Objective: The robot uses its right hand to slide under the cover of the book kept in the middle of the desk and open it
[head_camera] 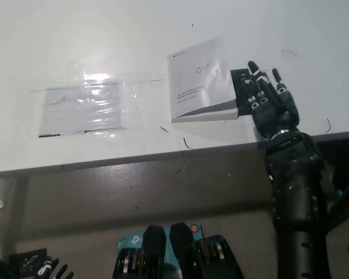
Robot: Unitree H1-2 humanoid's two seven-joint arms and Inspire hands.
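Observation:
A closed white book (pixel 200 81) with a grey band along its lower cover lies on the white desk (pixel 104 35), a little right of the middle. My black right hand (pixel 269 103) is open, fingers stretched flat, just to the right of the book's right edge. It lies over a small black object (pixel 243 81) beside the book. The fingertips are close to the book's edge without reaching under the cover. My left hand is partly in view at the bottom left.
A clear plastic bag (pixel 84 106) lies flat on the desk to the left of the book. The desk's front edge (pixel 163 152) runs across the picture, with grey floor below it.

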